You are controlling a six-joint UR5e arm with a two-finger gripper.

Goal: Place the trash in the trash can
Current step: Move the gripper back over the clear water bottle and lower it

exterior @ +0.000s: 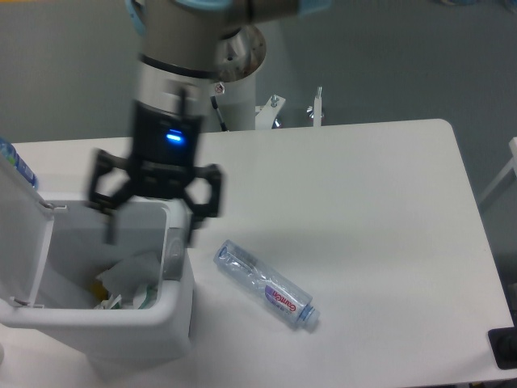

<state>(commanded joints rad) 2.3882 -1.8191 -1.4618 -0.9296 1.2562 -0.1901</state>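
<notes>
A crumpled white wrapper point(133, 275) with a green streak is seen lying inside the trash can point(97, 319), among other scraps of white and yellowish litter at the bottom. The can is a large white rectangular bin placed at about 8 o'clock on the white table point(363, 210), its hinged lid point(20, 234) flipped up along the 9 o'clock side and a grey latch tab point(174, 250) showing on the rim at the 3 o'clock side. A crushed clear plastic bottle point(265, 284) with a purple-red label is left lying flat on the table, just beside the can toward 3 o'clock but apart from it, its capped end directed toward 4 o'clock.

The gripper point(149, 230) is held above the can's opening, tilted well off straight down, with a blue light lit on its black body. Its two fingers are spread wide, one over the interior of the bin and the other near the rim by the latch tab, and nothing is held between them. The outline is blurred by motion, so finer detail of the fingertips cannot be made out. The silver and black wrist is seen rising toward 12 o'clock, where the arm's white base column point(238, 89) is mounted behind the table's far edge.
</notes>
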